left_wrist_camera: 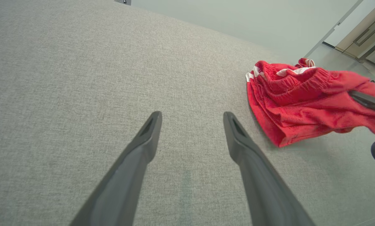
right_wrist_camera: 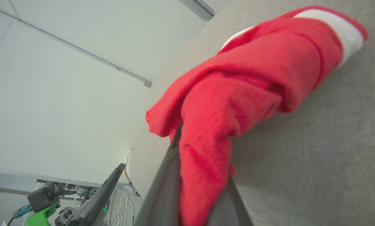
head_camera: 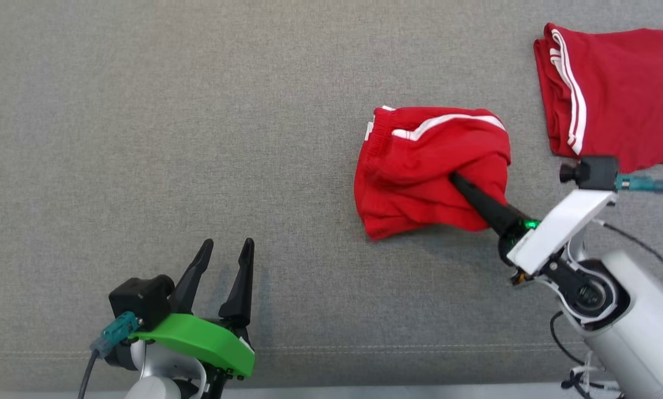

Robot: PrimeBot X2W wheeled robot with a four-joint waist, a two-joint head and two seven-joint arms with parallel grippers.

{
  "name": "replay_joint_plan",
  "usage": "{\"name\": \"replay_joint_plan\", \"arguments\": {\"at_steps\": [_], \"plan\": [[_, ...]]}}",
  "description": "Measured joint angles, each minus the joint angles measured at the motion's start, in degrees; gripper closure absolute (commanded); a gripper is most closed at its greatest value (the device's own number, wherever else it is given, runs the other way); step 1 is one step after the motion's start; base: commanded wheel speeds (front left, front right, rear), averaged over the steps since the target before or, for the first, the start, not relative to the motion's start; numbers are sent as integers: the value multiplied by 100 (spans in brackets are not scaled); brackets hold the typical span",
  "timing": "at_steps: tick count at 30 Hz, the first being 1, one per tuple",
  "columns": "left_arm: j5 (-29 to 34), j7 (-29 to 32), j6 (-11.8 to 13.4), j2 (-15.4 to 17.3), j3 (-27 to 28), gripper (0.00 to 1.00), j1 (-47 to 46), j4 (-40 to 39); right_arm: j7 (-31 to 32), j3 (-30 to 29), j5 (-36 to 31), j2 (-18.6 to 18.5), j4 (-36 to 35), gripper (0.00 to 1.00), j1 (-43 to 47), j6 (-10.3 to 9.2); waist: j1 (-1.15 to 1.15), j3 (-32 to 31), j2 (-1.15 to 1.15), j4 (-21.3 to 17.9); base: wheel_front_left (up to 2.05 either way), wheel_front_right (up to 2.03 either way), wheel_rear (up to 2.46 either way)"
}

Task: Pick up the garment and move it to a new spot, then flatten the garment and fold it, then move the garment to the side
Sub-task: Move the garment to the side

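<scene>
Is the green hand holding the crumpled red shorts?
No, the left gripper stands open, apart from the crumpled red shorts.

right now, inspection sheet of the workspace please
surface: grey woven fabric surface, flat.
job's things: crumpled red cloth shorts with white stripes, bunched up, not folded.
clutter: folded red garment with white stripes, far right.
grippers: left claw open, empty; right claw shut on the shorts.
cables: teal-plugged camera cable at the right wrist.
surroundings: pale wall, wooden cabinet fronts.
</scene>
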Motion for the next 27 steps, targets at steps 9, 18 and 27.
{"name": "replay_joint_plan", "arguments": {"at_steps": [9,18,27], "plan": [[-56,-66,-56,-154,-160,0,3,261,1099,-152,436,-538,-426,100,-870,-129,0,-401,0,66,0,0,0],[-99,-116,-55,-250,-203,0,20,390,1623,-255,973,-659,-427,100,-857,-502,0,-637,0,420,0,0,0],[-98,-157,-109,-289,-431,0,19,374,2156,277,474,-749,-397,100,-1188,-823,0,-662,0,790,0,0,0]]}}
